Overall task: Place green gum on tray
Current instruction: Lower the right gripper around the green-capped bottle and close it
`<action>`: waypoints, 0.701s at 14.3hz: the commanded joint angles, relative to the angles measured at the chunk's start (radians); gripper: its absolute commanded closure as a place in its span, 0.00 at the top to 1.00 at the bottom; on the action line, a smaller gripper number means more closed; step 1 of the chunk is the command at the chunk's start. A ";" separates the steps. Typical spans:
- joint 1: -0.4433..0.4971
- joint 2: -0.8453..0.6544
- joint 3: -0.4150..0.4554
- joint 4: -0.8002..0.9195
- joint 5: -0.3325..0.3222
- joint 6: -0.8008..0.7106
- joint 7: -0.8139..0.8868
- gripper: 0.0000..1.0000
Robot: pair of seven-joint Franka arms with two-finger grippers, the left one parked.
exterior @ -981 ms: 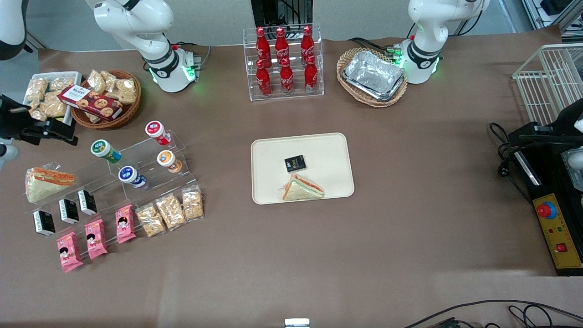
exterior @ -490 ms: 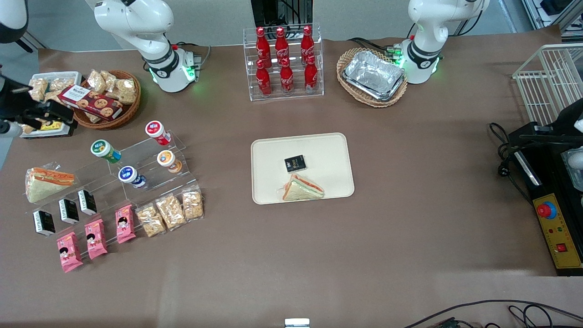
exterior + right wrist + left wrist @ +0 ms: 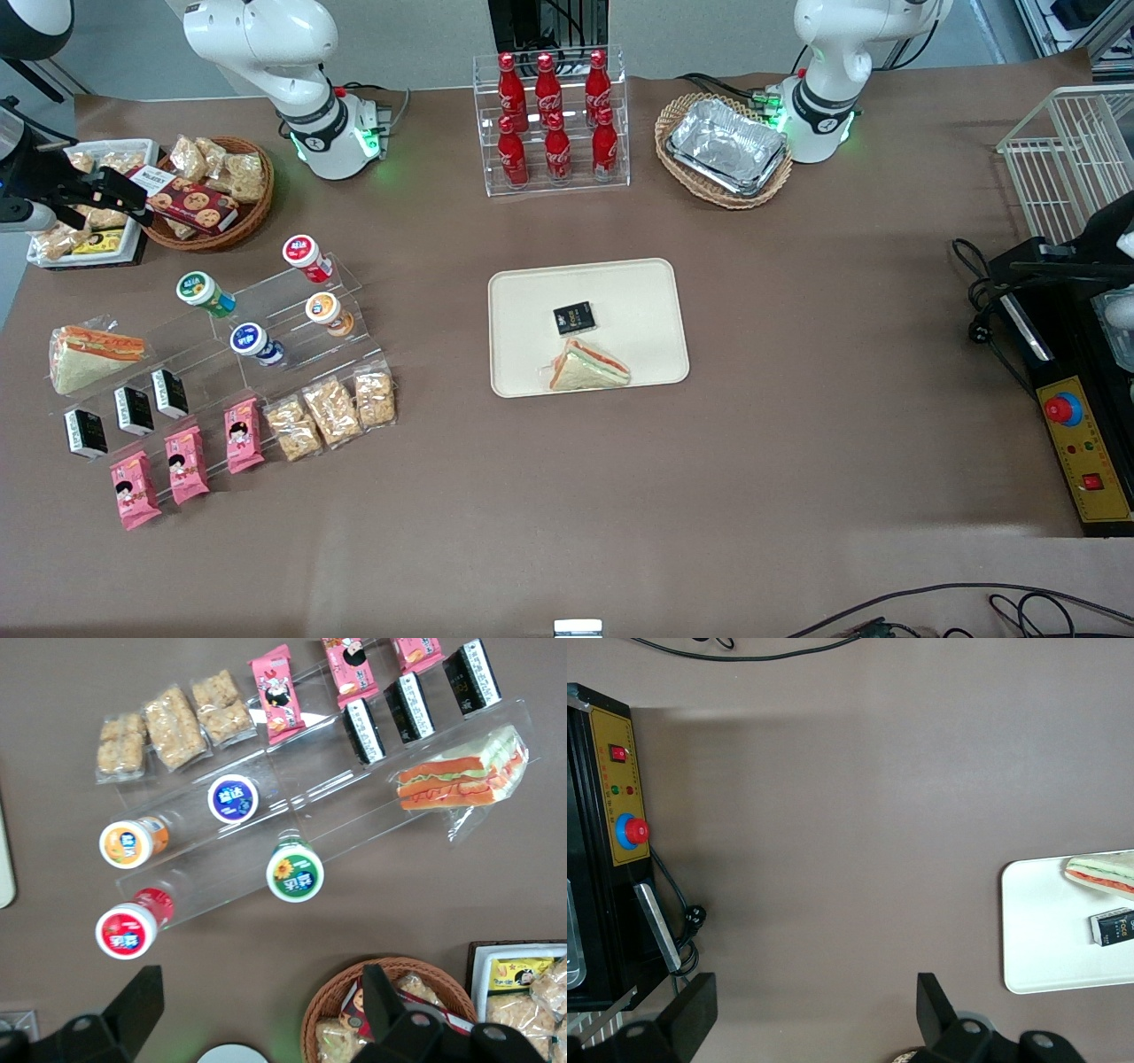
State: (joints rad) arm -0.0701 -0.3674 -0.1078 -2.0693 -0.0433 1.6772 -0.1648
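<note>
Gripper (image 3: 124, 197) hovers above snack basket (image 3: 250, 215), jaws wide open, empty. Gum (image 3: 205, 293) sits tilted on clear stand (image 3: 292, 330), well apart from tray (image 3: 638, 292). Advice: centre jaws over green lid, avoid blue-lidded bottle (image 3: 257, 343).

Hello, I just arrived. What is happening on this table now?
The right arm is going for the green gum, which lies untouched on a clear stepped rack among red, orange and blue bottles. The gripper is open and empty, above the snack basket at the working arm's end of the table, farther from the front camera than the gum. The tray at mid-table already holds a sandwich and a small black packet.
</note>
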 commanded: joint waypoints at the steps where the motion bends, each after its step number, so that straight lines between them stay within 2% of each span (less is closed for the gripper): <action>1: -0.023 -0.028 -0.007 -0.095 -0.021 0.094 -0.042 1.00; 5: -0.023 -0.010 -0.007 -0.241 -0.021 0.292 -0.041 1.00; 10: -0.048 0.126 -0.007 -0.273 -0.021 0.442 -0.042 1.00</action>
State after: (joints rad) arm -0.0907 -0.3136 -0.1167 -2.3314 -0.0487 2.0362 -0.1957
